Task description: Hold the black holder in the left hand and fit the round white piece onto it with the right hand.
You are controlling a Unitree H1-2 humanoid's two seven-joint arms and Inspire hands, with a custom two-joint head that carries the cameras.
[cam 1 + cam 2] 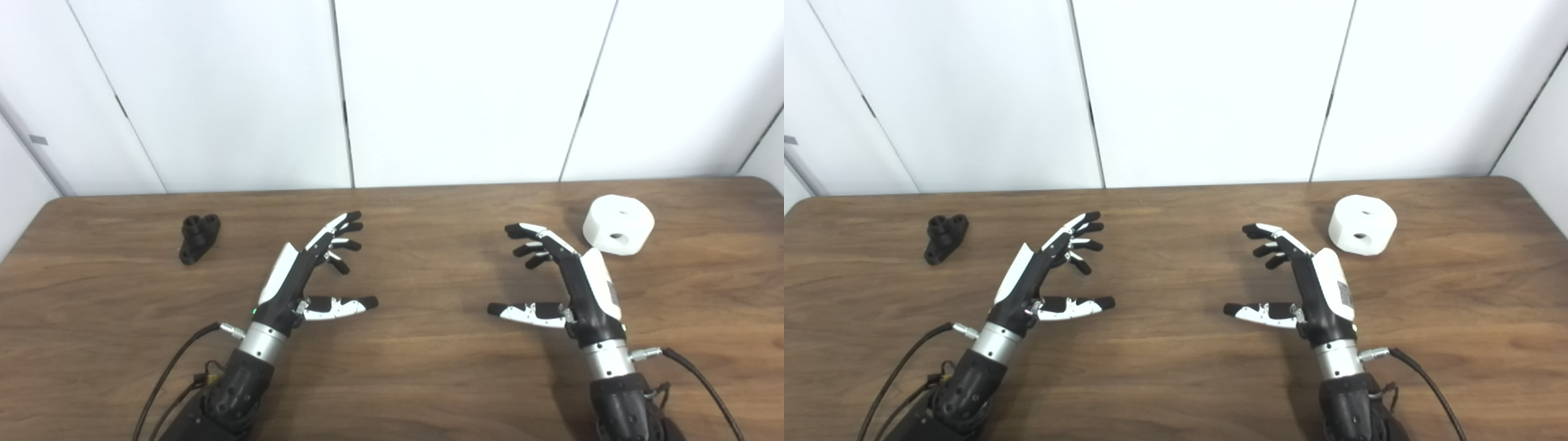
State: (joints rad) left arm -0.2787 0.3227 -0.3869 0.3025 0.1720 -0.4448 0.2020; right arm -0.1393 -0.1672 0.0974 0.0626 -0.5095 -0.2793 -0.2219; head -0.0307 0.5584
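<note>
Left hand hovers over the middle of the bench, fingers spread wide and thumb stuck out toward the centre, holding nothing. Right hand mirrors it on the other side, also wide and empty, thumb pointing back at its partner. A broad strip of bare wood lies between the two.

The bench is dark brown wood grain with rounded far corners, and behind it stands a wall of plain white panels split by thin dark seams.

Out to the left, well apart from the left hand, the black holder sits on the wood near the far left edge. Its long axis runs from near-left to far-right, with a short round stub rising from the middle.

Over on the right, the round white piece rests flat just beyond the right hand, near the far edge, one hole in its top face, another in its side wall facing the camera.
</note>
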